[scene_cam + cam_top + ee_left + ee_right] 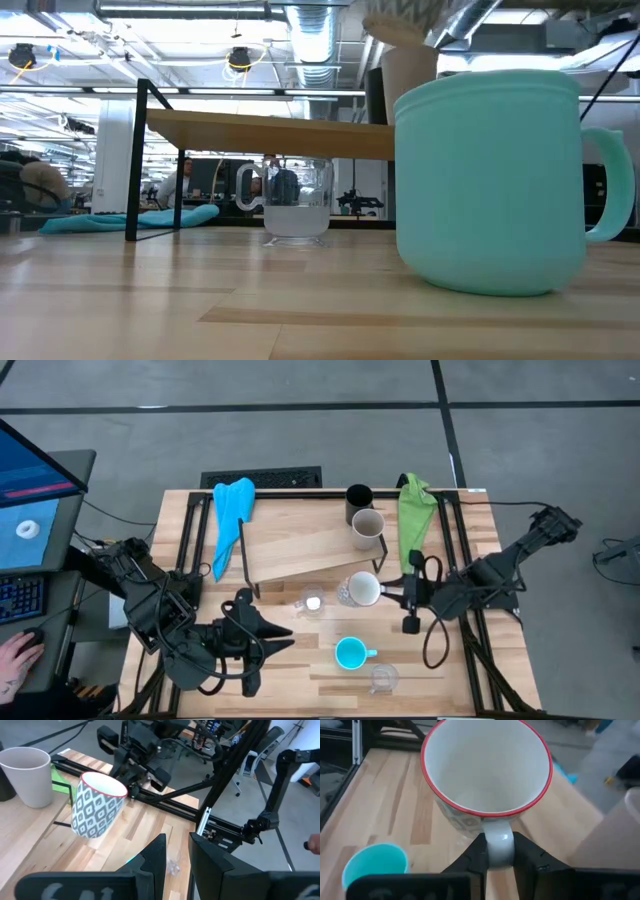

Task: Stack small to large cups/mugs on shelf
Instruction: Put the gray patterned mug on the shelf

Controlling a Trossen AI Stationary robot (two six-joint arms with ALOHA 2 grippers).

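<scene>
My right gripper [388, 592] is shut on a white mug [362, 588] that has a grey pattern and a red rim. It holds the mug in the air just off the right front corner of the shelf [290, 545]. A black cup [358, 500] and a beige mug [368, 528] stand on the shelf's right end. On the table stand a clear glass [310, 600], a turquoise mug [350, 653] and a second clear glass [383, 678]. My left gripper [280, 640] waits at the near left, narrowly open on nothing. My right gripper pinches the patterned mug's handle [498, 840] between its two fingers. The fingers reach in from the table's right side, slanting a little downward. The mug [97, 805] is lifted clear of the table and tipped, its mouth turned back toward the gripper.
A blue cloth [232, 510] lies on the table beside the shelf's left end and a green cloth [415, 510] lies at the far right. The shelf's black wire legs [135, 160] stand on the tabletop. At the far left, off the table, there are a screen and a person's hand [15, 655].
</scene>
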